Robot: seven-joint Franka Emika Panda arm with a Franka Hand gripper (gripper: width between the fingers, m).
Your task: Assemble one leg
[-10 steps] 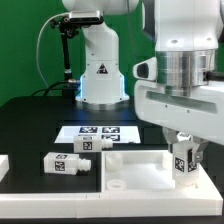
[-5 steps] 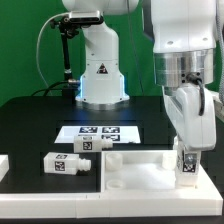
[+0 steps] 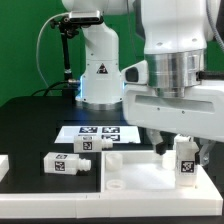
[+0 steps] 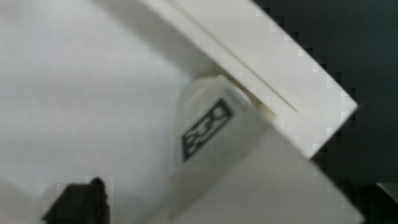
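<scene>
— Gripper (image 3: 177,150) at lower right of the exterior view: gripping anything?
— No; it hovers around the upright leg (image 3: 184,162) standing on the white panel (image 3: 135,170).
— Progress?
— Leg looks seated; two spare legs (image 3: 68,164) lie on the desk (image 3: 30,125).

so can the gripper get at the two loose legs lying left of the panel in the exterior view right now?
Probably yes. The two loose legs lie on the black table with nothing above or against them. The gripper is over at the upright leg on the white panel; it would have to move across first.
</scene>
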